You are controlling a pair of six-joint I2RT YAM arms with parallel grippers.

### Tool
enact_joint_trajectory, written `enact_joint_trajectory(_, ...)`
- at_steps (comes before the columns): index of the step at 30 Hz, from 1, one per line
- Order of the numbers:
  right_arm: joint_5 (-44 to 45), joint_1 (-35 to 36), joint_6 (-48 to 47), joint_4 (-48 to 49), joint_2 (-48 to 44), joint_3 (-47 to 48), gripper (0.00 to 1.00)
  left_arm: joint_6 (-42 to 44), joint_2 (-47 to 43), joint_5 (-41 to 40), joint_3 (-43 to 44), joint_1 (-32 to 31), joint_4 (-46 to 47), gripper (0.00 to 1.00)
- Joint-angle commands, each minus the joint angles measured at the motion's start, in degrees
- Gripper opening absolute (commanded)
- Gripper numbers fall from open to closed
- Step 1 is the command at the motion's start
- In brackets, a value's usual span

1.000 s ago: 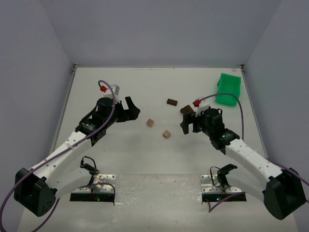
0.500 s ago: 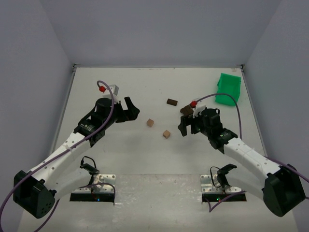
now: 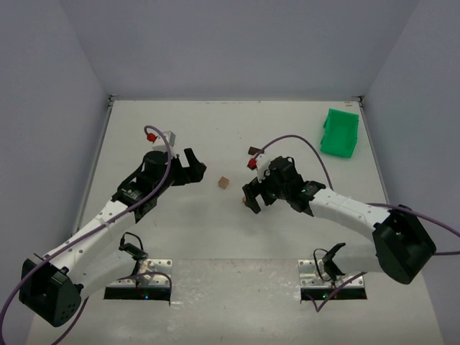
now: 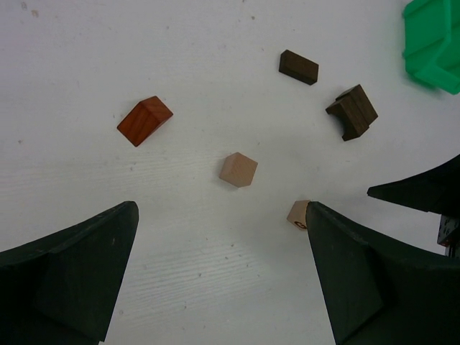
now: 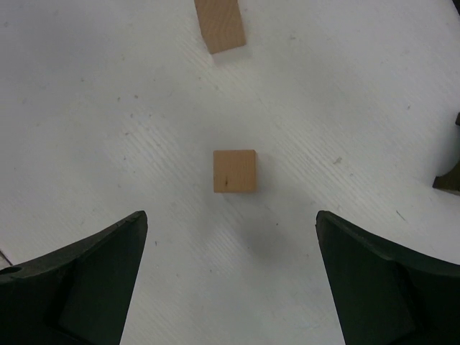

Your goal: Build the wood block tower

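Note:
The tower's pieces lie loose and apart on the white table. The left wrist view shows a reddish-brown block (image 4: pixel 144 120), a tan cube (image 4: pixel 238 169), a lettered tan block (image 4: pixel 297 213), a flat dark brown block (image 4: pixel 298 67) and a dark brown arch block (image 4: pixel 351 112). My left gripper (image 4: pixel 221 215) hangs open short of the tan cube (image 3: pixel 224 182), holding nothing. My right gripper (image 3: pixel 249 199) is open above a tan cube (image 5: pixel 234 171), which lies just ahead of its fingertips (image 5: pixel 136 223). A second tan block (image 5: pixel 219 25) lies farther off.
A green plastic bin (image 3: pixel 339 134) stands at the back right, also seen in the left wrist view (image 4: pixel 433 43). Grey walls close in the table on three sides. The flat dark block (image 3: pixel 254 150) lies just behind the right arm's wrist.
The right arm has swung left from the dark arch block to stand over the tan cube near the middle. The left arm has barely moved. Both grippers stayed open.

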Motion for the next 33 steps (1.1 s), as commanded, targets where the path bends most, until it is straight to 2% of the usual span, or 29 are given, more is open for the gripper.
enact_joint_trajectory(1, 1.8, 2.5, -3.5, -1.9, 5.9, 7.2, 0.99, 1.6, 0.3, -1.5, -0.8, 0.1, 5.3, 1.00)
enact_joint_trajectory(6, 4.1, 4.2, -5.2, -3.9, 10.8, 10.1, 0.98, 2.8, 0.0, -0.4, -2.1, 0.1, 7.4, 1.00)
enact_joint_trajectory(9, 3.5, 4.9, -5.4, -4.7, 12.7, 10.9, 0.89, 3.1, -0.6, -0.3, -2.4, 0.1, 8.1, 1.00)
enact_joint_trajectory(25, 8.8, 6.1, -6.6, -4.7, 20.4, 14.3, 0.67, 3.4, -4.0, -1.2, -4.4, 0.1, 8.4, 1.00)
enact_joint_trajectory(33, 10.1, 6.1, -7.0, -4.6, 21.5, 14.8, 0.35, 3.5, -4.4, -1.3, -4.3, 0.1, 8.5, 1.00)
